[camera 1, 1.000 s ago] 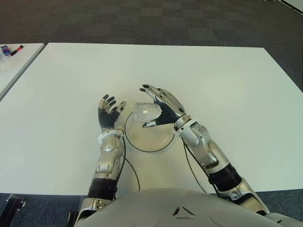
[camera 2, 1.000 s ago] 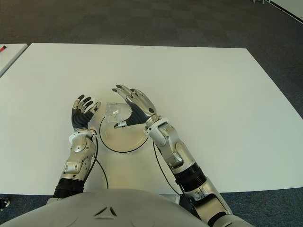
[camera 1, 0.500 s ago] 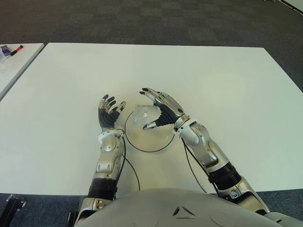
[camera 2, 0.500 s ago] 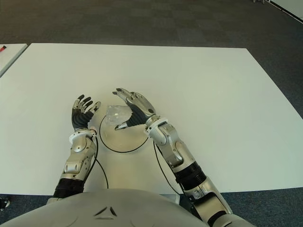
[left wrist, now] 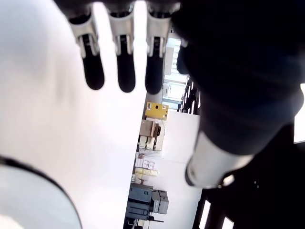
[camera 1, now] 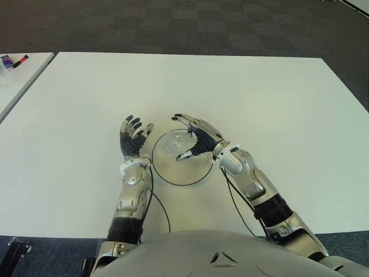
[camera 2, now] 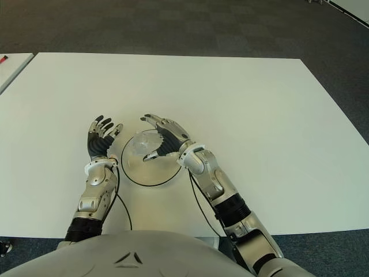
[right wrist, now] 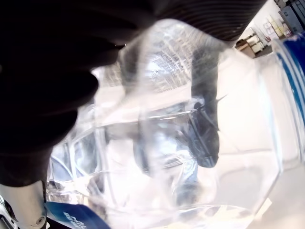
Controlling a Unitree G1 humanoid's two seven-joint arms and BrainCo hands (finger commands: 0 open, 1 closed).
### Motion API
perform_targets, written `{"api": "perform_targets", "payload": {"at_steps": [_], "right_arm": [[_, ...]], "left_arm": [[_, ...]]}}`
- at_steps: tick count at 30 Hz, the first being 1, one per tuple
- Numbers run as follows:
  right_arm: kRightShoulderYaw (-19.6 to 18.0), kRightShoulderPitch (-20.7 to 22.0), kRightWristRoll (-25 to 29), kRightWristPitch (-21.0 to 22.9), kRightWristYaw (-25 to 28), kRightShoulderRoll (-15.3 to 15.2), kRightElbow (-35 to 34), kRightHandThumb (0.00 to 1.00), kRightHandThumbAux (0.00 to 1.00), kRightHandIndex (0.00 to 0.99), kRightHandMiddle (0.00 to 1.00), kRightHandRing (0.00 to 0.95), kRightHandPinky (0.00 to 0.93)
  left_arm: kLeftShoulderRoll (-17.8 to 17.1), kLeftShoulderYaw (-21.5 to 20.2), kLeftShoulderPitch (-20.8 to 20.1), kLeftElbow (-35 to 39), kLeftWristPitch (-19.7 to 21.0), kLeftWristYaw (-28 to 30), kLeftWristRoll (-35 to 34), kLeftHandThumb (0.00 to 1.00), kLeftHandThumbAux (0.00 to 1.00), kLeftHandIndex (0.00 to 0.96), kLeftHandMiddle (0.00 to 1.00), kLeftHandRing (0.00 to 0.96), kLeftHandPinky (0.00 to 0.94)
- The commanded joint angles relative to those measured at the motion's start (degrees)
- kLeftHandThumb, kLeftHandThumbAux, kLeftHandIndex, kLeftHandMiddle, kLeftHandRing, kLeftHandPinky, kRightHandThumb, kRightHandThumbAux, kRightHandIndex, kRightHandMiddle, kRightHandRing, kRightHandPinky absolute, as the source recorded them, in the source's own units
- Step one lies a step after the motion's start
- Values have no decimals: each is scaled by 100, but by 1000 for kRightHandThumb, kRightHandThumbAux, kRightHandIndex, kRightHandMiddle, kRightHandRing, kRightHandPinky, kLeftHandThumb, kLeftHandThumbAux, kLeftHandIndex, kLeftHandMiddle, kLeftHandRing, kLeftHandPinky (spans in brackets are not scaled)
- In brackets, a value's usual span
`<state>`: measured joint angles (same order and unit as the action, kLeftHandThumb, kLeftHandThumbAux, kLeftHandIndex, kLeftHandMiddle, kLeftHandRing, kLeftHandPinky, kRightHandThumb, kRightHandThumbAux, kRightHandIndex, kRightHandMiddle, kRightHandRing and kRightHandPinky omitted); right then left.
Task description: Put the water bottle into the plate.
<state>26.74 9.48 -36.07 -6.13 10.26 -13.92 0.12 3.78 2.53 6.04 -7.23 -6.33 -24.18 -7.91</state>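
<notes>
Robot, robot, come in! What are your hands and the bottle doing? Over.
Right hand wrapped round water bottle, low over plate. Left hand open, beside plate's left. Nothing blocking.

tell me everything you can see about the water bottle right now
The water bottle is clear, crinkled plastic with a blue label band visible in the right wrist view. It looks short or crushed and sits low over the white plate with its dark rim, on the far part of it; whether it touches the plate cannot be told. The right robot hand wraps it, fingers pressed to its wall. The left robot hand shows just left of the plate, open, not touching it.
</notes>
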Motion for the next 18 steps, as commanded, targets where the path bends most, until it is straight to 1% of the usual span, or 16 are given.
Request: {"api": "perform_targets", "payload": {"at_steps": [1,7,10,13,18], "right_arm": [[-68,160,177,-269,-63,-12,209,1,902,0,0,0,0],[-102,220,253,-541,-133,3,502,10,932,0,0,0,0],[-98,292,275,-726,-208,19,757,18,947,0,0,0,0],[-86,360,278,-877,-274,25,983,47,957,0,0,0,0],[-46,472,246,-1048,-345,32,1355,68,975,0,0,0,0]], "left_arm": [[619,22,5,-2,132,-116,20,85,872,187,256,253,269],[619,31,9,23,176,-131,19,84,865,180,255,251,264],[618,36,11,20,151,-130,27,84,862,176,252,250,264],[621,39,12,10,121,-130,25,86,873,180,251,249,265],[630,32,6,-6,97,-138,12,90,882,188,250,250,270]]}}
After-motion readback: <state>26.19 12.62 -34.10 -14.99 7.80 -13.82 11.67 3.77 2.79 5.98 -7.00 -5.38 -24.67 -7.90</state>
